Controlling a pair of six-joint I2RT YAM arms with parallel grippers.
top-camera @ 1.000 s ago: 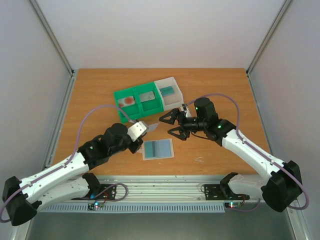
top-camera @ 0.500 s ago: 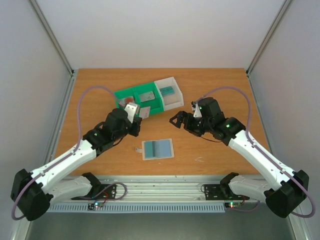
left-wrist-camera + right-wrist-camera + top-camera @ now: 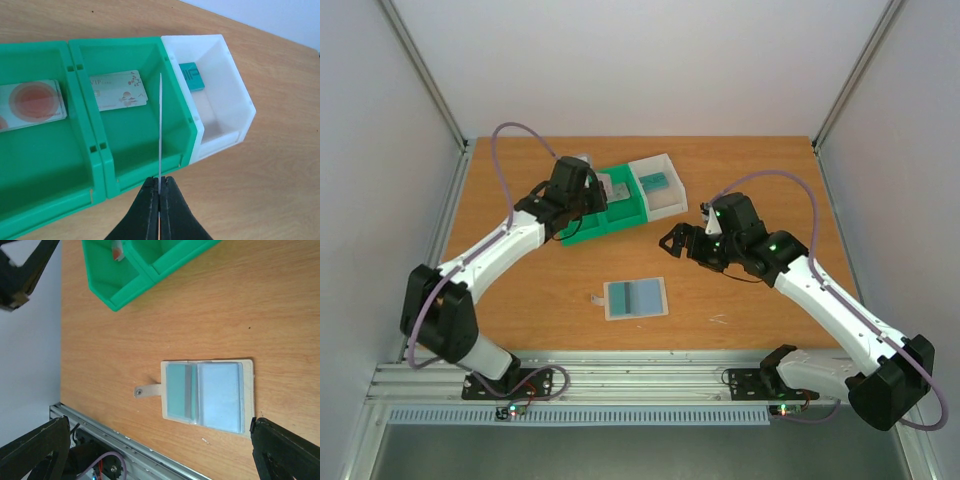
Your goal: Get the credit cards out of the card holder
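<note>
Left gripper (image 3: 159, 192): fingers pinch a thin pale credit card (image 3: 160, 125), seen edge-on, over the right compartment of the green plastic two-compartment tray (image 3: 102, 150).

Right gripper (image 3: 680, 243): fingers spread wide, holding nothing.

Flat beige card holder (image 3: 636, 298) lies on the table at 7 o'clock from it, with a teal card (image 3: 179, 392) and a blue card (image 3: 219, 395) inside.

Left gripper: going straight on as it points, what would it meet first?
Probably the green tray: the left gripper, shut on a thin card, aims into its right compartment; depth is unclear.

Card holder (image 3: 636, 298) nr front; trays (image 3: 620, 222) behind (side by side).
</note>
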